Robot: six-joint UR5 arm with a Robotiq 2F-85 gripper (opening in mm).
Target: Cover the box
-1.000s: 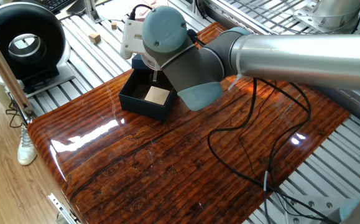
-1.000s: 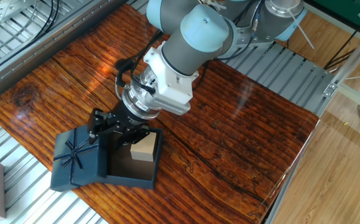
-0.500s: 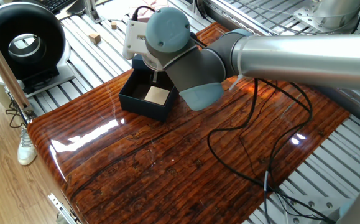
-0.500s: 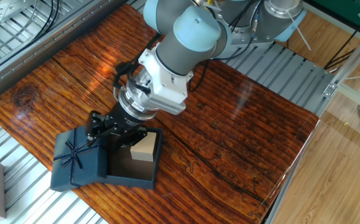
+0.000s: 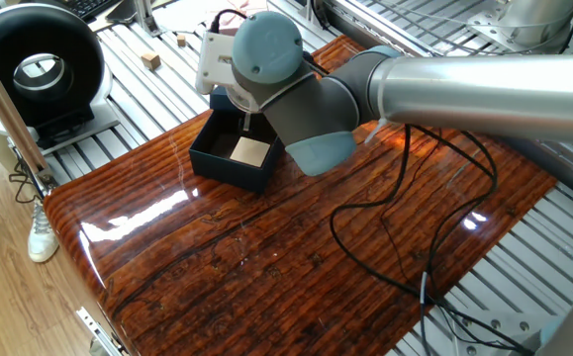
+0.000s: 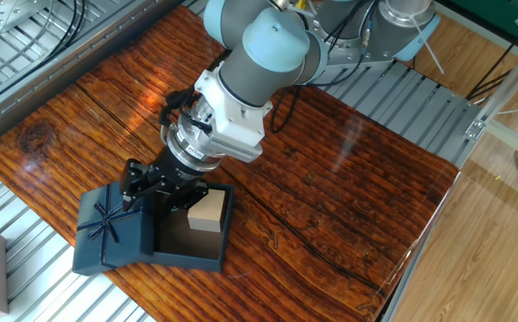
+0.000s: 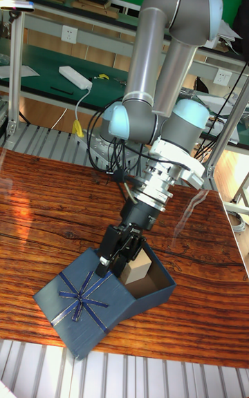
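tall fixed view gives me the best look: my claw hangs right at the seam where the lid meets the open box, fingers pointing down. the dark fingers look fairly close together and seem to sit at the lid's inner edge, but honestly i can't tell whether they're actually pinching it or just touching it.

the navy box sits near one edge of the wooden bench, open side up, with the tan pad standing inside it. the lid with its ribbon bow lies right beside the box, touching it and overlapping its rim a little on one side, bow facing up. so the box isn't covered at this point.

from the other fixed view, same story: claw over the lid-side wall of the box, lid flat next to it at the bench's edge, tan pad just beside the fingers.

from one fixed view the arm's big grey elbow joint blocks most of it; i only see the box with the pad inside, and a loose black cable looping across the bench. lid and claw are hidden there.
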